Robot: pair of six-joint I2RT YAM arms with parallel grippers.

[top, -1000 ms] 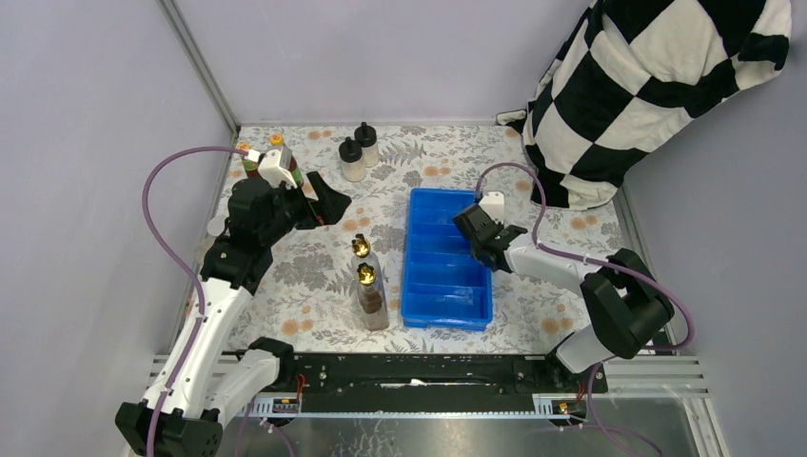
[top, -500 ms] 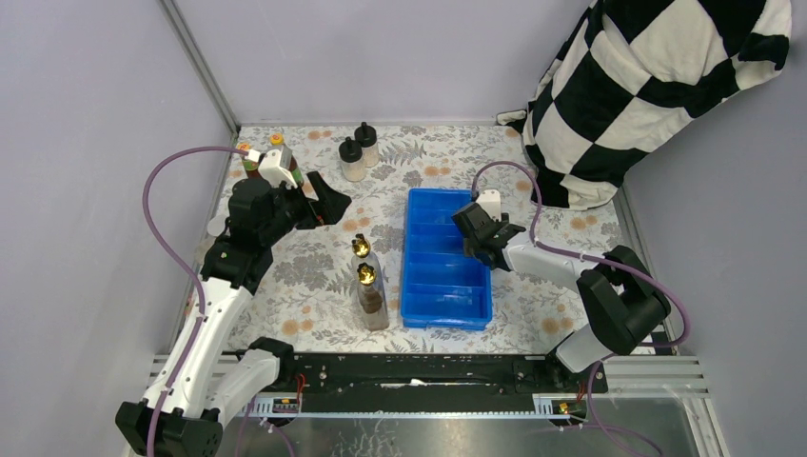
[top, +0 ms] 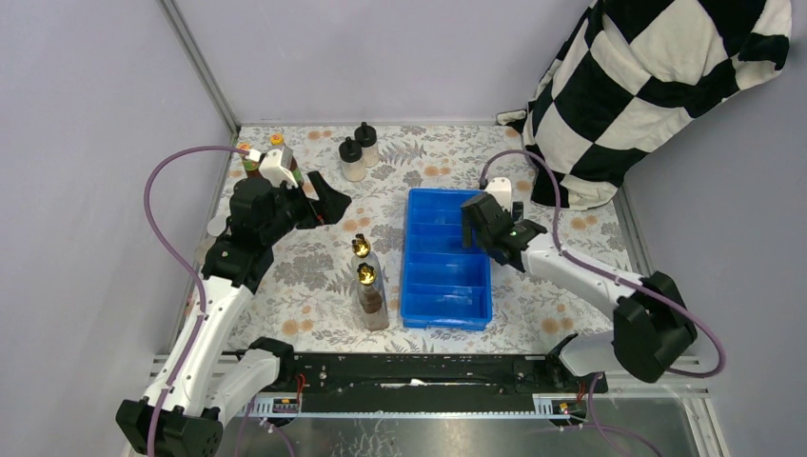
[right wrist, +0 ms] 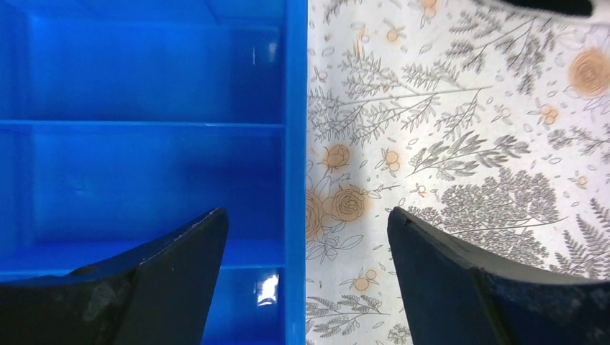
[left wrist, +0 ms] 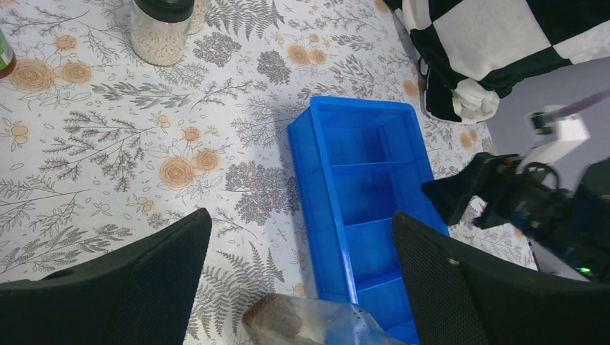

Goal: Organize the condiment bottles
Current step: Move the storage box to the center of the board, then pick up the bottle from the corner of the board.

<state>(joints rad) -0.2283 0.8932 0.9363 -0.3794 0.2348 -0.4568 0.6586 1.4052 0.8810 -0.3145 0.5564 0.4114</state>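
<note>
Floral-cloth table, blue tray on it, condiment bottles all standing left of the tray.
Right gripper straddles the tray's right wall and left gripper hovers left of the tray, both wide open and empty. I'd grip the gold-spouted bottles, nearest the tray, low on the body.

glossy smooth plastic tray, matt printed table cover, clear gold-spouted bottles.

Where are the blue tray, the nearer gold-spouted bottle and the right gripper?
blue tray [top: 445,321]: top external view, on its near rim.
nearer gold-spouted bottle [top: 371,300]: top external view, on its body.
right gripper [right wrist: 303,214]: right wrist view, midway between its open fingertips.
</note>
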